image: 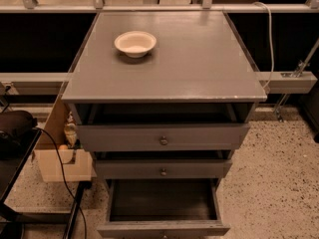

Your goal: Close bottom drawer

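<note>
Sticking far out from the foot of the grey table (pixel 204 59), the bottom drawer (pixel 162 228) is open, its dark tray bare to the eye and its front right at the lower edge of the view. Above it the middle drawer (pixel 189 169) is pulled out a little, and the top drawer (pixel 119 137) stands out a bit too, with a dark gap under the tabletop. Each of these two shows a small round knob (pixel 163 140) at its centre. A cream bowl (pixel 135 43) sits upright on the tabletop, towards the back left. A cardboard box (pixel 57 163) stands on the speckled floor (pixel 279 173) just left of the drawers, and a white cable (pixel 270 34) hangs off the right rear corner. The claw is out of sight from here, so I cannot tell how it is set.
</note>
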